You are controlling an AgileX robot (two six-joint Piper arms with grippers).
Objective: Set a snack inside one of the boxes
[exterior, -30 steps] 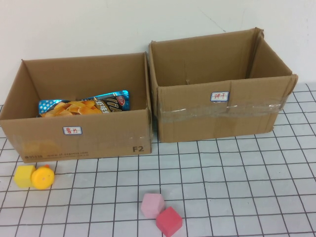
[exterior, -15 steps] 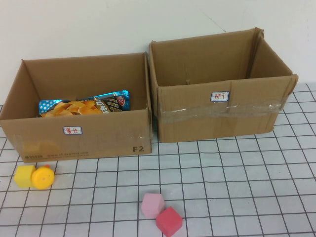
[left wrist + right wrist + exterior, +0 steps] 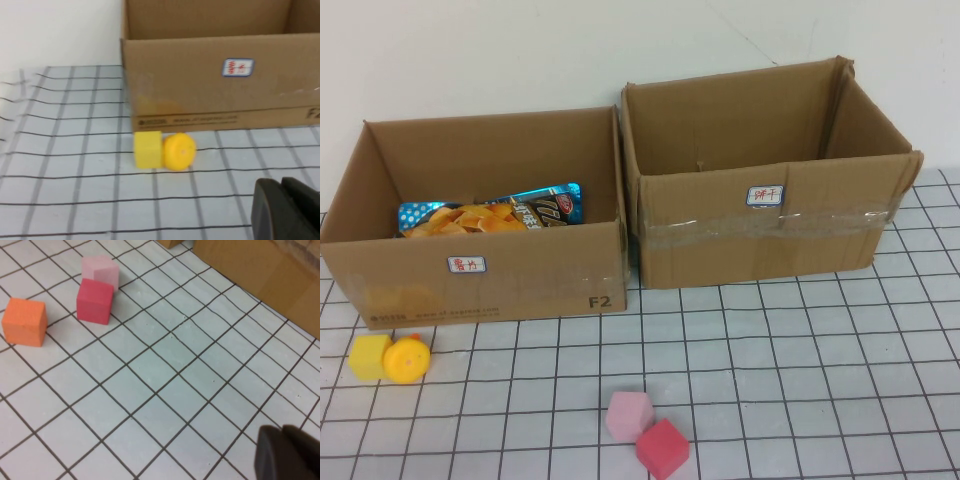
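Note:
Two brown cardboard boxes stand side by side at the back of the gridded table. The left box (image 3: pixel 520 280) (image 3: pixel 200 95) holds a blue snack bag (image 3: pixel 490 213) with orange chips printed on it. The right box (image 3: pixel 770 235) (image 3: pixel 260 275) carries clear tape across its front, and its inside floor is hidden. Each box bears a small white sticker with red characters. My left gripper (image 3: pixel 281 186) is shut with nothing in it, well above the table in front of the left box. My right gripper (image 3: pixel 282 432) is also shut and empty, above the bare grid. Neither arm shows in the high view.
A yellow block (image 3: pixel 368 357) (image 3: pixel 148 149) and a yellow round piece (image 3: pixel 407 359) (image 3: pixel 179 151) lie in front of the left box. A pink block (image 3: pixel 629 416) (image 3: pixel 101 271) and a red block (image 3: pixel 663 449) (image 3: pixel 95 301) sit near the front middle. An orange cube (image 3: pixel 25 321) lies beside them.

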